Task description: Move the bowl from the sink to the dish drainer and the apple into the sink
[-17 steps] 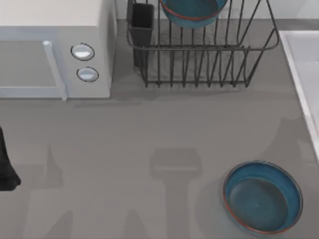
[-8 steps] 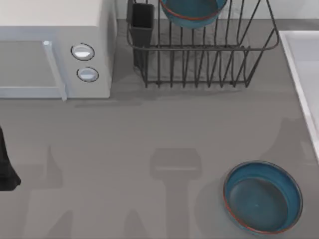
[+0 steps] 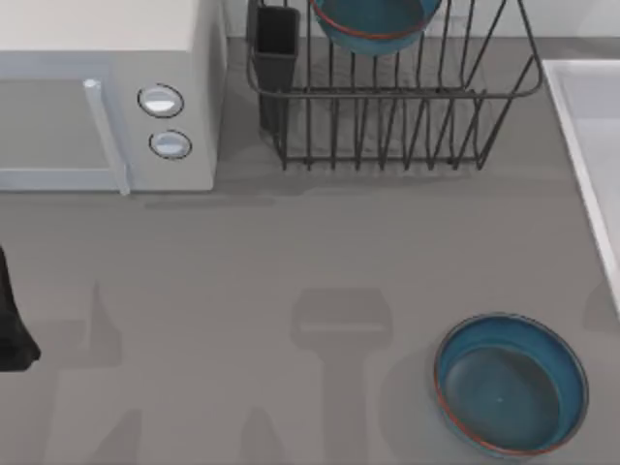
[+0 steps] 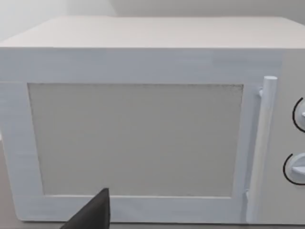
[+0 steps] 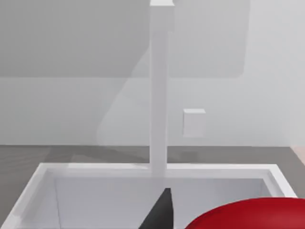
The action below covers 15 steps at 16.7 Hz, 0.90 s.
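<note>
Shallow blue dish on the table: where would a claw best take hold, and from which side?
Probably the rim, from above, one finger inside: the shallow blue dish sits upright, open side up, on the table, likely too wide to span.

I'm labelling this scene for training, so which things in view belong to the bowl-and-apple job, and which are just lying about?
Part of the job:
- bowl, already in the dish drainer
- apple, close under the right wrist camera, over the sink

Just lying about:
- microwave, at the table's left
- wide shallow blue dish on the table
- faucet behind the sink
</note>
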{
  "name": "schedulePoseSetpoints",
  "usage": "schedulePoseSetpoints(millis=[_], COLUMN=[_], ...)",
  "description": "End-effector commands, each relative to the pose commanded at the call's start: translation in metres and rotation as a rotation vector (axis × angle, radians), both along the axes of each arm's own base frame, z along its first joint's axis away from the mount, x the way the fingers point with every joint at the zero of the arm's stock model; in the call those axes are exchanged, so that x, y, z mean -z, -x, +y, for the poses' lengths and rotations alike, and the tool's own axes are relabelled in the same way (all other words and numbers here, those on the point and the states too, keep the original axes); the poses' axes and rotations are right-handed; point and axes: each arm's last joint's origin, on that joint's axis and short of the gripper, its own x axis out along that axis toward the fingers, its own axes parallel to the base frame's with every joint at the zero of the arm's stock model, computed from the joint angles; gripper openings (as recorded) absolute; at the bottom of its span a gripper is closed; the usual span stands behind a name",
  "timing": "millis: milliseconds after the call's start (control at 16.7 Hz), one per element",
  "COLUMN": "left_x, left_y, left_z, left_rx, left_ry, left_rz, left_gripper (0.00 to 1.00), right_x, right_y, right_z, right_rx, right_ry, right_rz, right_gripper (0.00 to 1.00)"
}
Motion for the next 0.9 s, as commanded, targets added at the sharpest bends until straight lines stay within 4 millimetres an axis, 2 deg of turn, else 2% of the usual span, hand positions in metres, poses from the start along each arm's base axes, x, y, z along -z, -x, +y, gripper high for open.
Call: schedulePoseSetpoints(millis=[180, 300, 660, 900], left_x=[0.0, 0.0, 0.0, 0.0], left_y=[0.0, 0.0, 0.0, 0.0], left_z=[0.0, 0.0, 0.0, 0.0], left_rx=[0.0, 0.0, 0.0, 0.0], left_ry=[0.0, 0.0, 0.0, 0.0], left_rz=[0.0, 0.0, 0.0, 0.0], left_gripper=[1.0, 1.0, 1.0, 1.0], right_x=[0.031, 0.044, 0.049, 0.049], right_y=[0.007, 0.011, 0.013, 0.013], right_z=[0.005, 0.008, 0.009, 0.009], right_rx=[0.001, 0.002, 0.002, 0.002], right_ry=[0.002, 0.0, -0.002, -0.002], right_rz=[-0.002, 0.004, 0.007, 0.007], right_gripper=[0.0, 0.0, 0.0, 0.3])
